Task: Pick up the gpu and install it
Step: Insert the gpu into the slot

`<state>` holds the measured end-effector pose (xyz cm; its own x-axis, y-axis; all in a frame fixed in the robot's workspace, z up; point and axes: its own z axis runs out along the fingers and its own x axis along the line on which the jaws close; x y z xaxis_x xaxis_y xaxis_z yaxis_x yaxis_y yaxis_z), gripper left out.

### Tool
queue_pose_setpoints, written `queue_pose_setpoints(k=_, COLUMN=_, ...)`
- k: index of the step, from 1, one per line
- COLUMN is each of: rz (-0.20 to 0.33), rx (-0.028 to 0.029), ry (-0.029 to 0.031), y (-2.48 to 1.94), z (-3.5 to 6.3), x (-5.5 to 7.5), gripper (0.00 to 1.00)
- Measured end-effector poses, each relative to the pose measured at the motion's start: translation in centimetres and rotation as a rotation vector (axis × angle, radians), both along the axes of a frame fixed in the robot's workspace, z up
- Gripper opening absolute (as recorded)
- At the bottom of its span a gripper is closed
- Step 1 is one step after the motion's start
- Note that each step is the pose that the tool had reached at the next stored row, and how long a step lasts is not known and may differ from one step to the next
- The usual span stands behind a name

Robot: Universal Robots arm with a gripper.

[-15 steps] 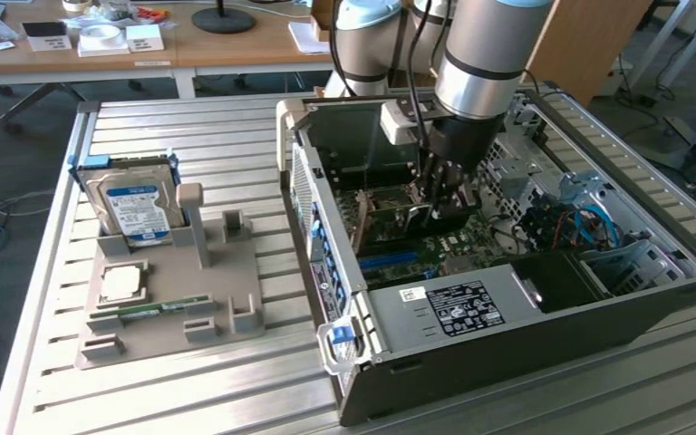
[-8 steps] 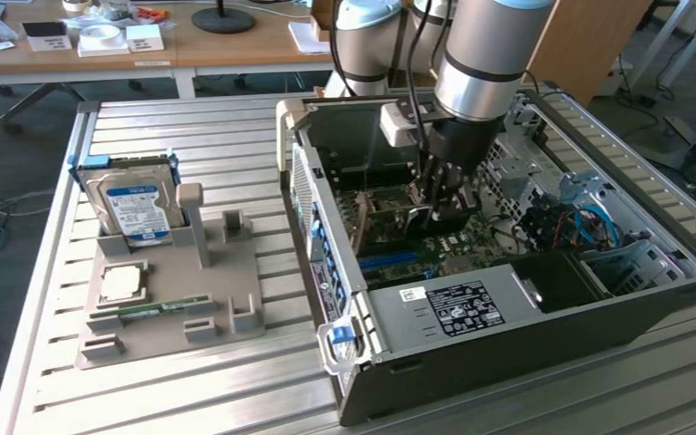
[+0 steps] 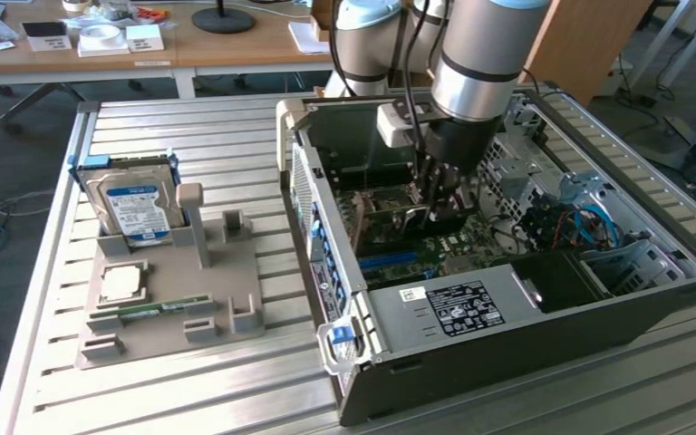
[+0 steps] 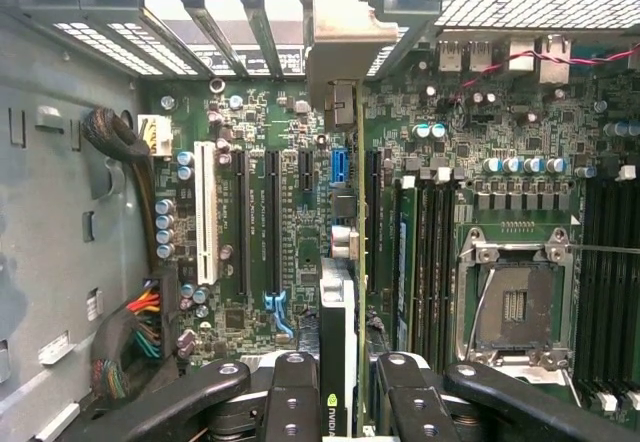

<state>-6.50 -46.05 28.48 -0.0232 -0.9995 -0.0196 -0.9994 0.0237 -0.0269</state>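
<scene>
Slatted metal table (image 3: 203,390), and on it the open computer case (image 3: 506,362) lying on its side. The arm (image 3: 481,54) reaches straight down inside, over the green motherboard (image 4: 300,262). The gripper (image 4: 340,387) is pinching the gpu (image 4: 338,312), held on edge among the expansion slots, its silver bracket (image 4: 340,42) at the case's rear openings. Seated or not, I can't tell.

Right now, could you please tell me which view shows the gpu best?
The wrist view: the gpu stands edge-on in the pincer, over the motherboard slots, its bracket at the rear openings. In the exterior view the gpu is partly hidden by the pincer inside the computer case.
</scene>
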Motion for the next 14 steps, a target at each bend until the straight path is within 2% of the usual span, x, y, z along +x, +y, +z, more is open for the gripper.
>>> queue_pose_setpoints(k=11, rz=0.0, rx=-0.0001, ry=0.0, y=0.0, z=-0.45, x=-0.27, gripper=0.27)
queue_pose_setpoints(k=14, rz=0.0, rx=-0.0001, ry=0.0001, y=0.0, z=-0.84, x=-0.28, gripper=0.27)
